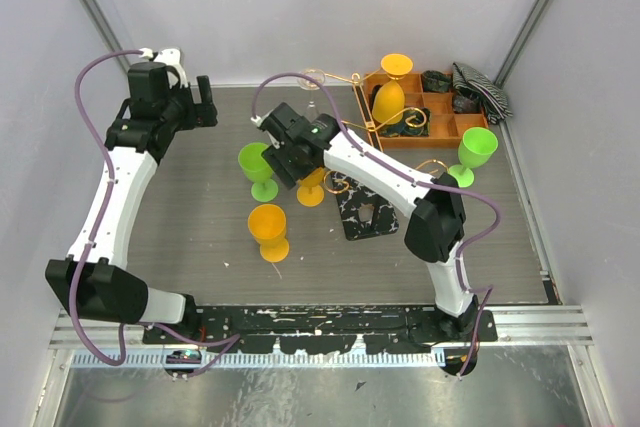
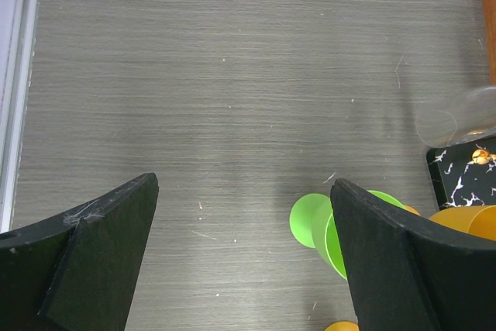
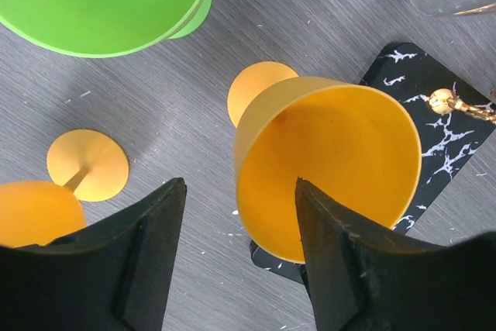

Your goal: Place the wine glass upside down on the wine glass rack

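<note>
My right tool (image 3: pixel 239 187) hangs open just above the upright orange wine glass (image 3: pixel 333 153) and grips nothing. Its right finger (image 3: pixel 341 269) overlaps the cup's rim in the wrist view. The glass stands mid-frame in the top view, just beside the marbled base of the wine glass rack (image 1: pixel 352 209). My left tool (image 2: pixel 244 184), upper left, is open too, over the surface (image 2: pixel 232 75).
</note>
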